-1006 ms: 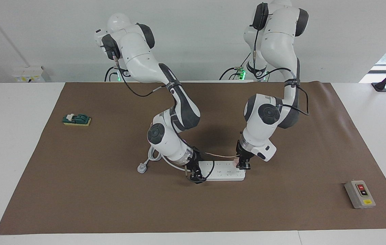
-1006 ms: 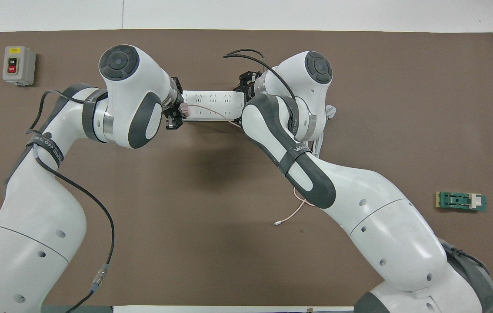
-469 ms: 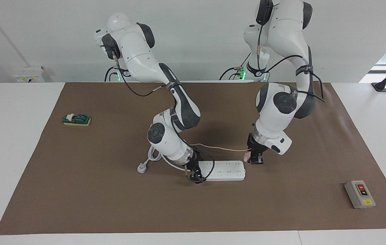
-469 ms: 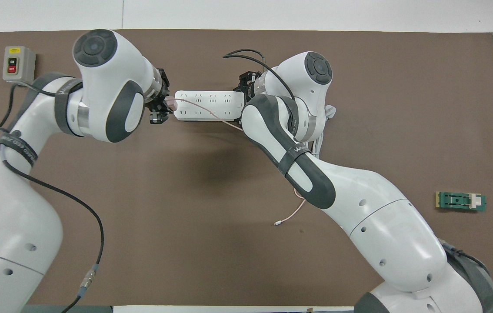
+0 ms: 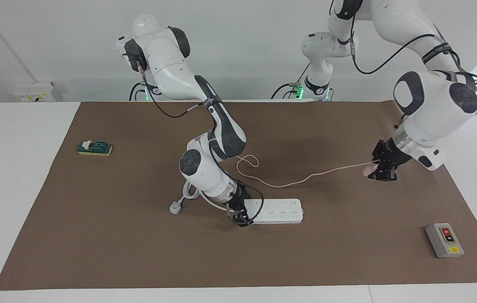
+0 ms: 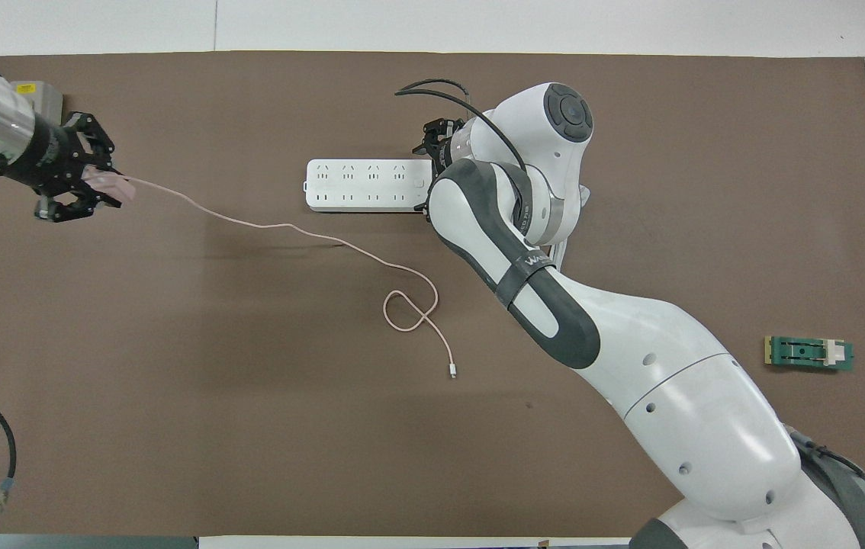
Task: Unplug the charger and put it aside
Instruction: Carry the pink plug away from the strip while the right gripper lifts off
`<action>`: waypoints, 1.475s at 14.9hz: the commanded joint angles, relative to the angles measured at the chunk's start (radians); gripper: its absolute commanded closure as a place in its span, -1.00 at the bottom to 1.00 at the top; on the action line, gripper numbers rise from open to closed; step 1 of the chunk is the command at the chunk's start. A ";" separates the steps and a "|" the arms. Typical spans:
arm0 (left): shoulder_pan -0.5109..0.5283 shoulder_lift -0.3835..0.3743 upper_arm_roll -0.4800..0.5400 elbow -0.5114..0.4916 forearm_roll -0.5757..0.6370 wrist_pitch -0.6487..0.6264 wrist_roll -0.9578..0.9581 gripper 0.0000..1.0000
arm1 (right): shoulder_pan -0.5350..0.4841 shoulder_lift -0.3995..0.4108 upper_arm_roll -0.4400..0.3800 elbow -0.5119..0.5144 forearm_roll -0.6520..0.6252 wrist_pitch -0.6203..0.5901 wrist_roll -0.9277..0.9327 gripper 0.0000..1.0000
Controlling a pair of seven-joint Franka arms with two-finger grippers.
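My left gripper is shut on the small pale-pink charger and holds it above the brown mat, toward the left arm's end of the table. It also shows in the overhead view with the charger. The thin pink cable trails from the charger across the mat and ends in a loop. The white power strip lies flat with no plug in its sockets. My right gripper is open at the strip's end nearest the right arm's end of the table.
A grey switch box stands near the mat's corner farthest from the robots at the left arm's end. A green block lies toward the right arm's end. A white three-pin plug with its thick cord lies beside the strip.
My left gripper pulled the charger out of the strip and carried it toward the left arm's end of the table. The cable dragged after it. My right gripper stayed on the strip.
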State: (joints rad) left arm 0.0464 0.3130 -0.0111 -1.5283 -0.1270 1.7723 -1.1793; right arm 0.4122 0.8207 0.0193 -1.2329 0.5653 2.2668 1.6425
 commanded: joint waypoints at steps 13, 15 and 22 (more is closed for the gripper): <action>0.109 -0.164 -0.012 -0.397 -0.031 0.244 0.593 -0.99 | -0.216 -0.426 -0.048 -0.050 -0.413 -0.571 -0.838 -1.00; 0.102 -0.164 -0.012 -0.386 -0.029 0.230 0.595 -1.00 | -0.236 -0.460 -0.048 -0.050 -0.464 -0.616 -0.981 -1.00; 0.090 -0.173 -0.019 -0.250 -0.019 0.107 0.612 -1.00 | -0.305 -0.599 -0.048 -0.146 -0.519 -0.685 -1.369 -1.00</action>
State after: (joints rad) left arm 0.1499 0.1622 -0.0367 -1.8107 -0.1506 1.9346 -0.5753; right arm 0.1283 0.3083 -0.0387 -1.2634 0.0807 1.5672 0.3737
